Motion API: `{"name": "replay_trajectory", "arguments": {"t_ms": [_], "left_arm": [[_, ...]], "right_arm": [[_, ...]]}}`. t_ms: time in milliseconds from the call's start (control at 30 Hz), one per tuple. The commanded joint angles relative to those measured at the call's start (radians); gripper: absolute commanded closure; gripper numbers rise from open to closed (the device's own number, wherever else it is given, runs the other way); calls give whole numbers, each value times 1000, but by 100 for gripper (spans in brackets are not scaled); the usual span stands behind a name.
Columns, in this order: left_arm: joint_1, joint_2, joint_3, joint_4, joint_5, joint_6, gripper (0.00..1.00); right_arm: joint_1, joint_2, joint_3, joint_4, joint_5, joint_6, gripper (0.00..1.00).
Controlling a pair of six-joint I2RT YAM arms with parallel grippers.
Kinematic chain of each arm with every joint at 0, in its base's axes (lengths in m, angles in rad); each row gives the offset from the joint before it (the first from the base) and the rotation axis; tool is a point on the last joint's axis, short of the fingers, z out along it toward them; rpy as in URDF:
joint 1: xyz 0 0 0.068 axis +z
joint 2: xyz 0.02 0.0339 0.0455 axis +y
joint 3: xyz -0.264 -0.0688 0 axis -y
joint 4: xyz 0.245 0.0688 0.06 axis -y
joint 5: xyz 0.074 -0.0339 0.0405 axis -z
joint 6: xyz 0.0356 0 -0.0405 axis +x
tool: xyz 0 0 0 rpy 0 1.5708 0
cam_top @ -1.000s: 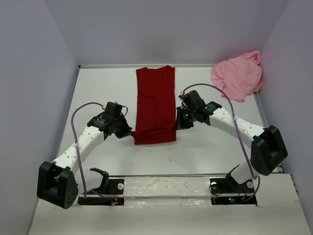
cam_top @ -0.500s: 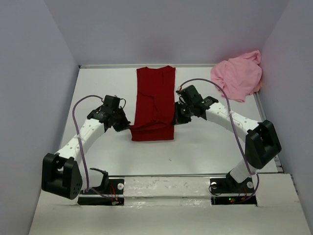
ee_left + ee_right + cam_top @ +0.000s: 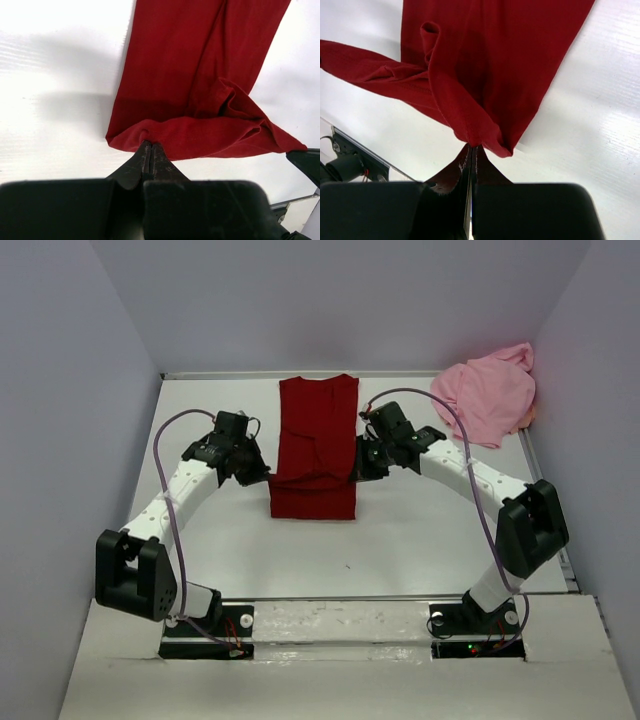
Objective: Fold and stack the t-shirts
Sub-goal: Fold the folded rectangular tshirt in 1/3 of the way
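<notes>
The left gripper [image 3: 150,146] and right gripper [image 3: 472,146] are each clamped shut on a corner of the dark red t-shirt [image 3: 318,435]. The shirt is a long, plain strip at the middle of the table [image 3: 430,530], with its near end doubled over. The light pink t-shirt [image 3: 487,395] lies crumpled in the far right corner.

Middle: dark red t-shirt [image 3: 315,455] is blocking passage.
Far-right corner: pink t-shirt [image 3: 487,395] is crowding the wall [image 3: 595,390].
Near strip: table [image 3: 400,550] is lying open.
</notes>
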Motion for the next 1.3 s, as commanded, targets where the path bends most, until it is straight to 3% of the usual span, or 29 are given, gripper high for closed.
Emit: {"name": "replay_trajectory", "arguments": {"t_ms": [0,1267], "left_arm": [[12,23,72,5,-6,41,100],[46,264,317,19,0,122,100]], "right_arm": [[-14,18,58,7,4,-24,100],[-112,184,239,-13,-10,-105,100]]}}
